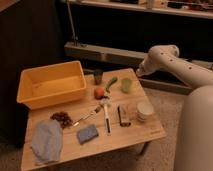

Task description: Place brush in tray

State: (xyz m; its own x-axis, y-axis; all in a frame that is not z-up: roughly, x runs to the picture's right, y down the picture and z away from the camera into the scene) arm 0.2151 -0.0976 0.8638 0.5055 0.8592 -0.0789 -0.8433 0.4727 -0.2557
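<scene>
Table (150, 131): brush (106, 117) flat, jaws past far corner.

A dim room in warm, low light. The gripper (138, 73) hangs just beyond the far right corner of a low wooden table (147, 134). Behind the gripper and running off to its left is a long pale ledge (100, 52). Further left of the gripper, a thin upright pole (71, 25) rises from that ledge. High above the gripper, a pale shelf (125, 8) crosses the top; what sits on it is indistinct. Between shelf and ledge the wall is dark. Far left of the gripper stands a tall dark panel (30, 35). Below the gripper lies speckled beige floor (167, 102).
</scene>
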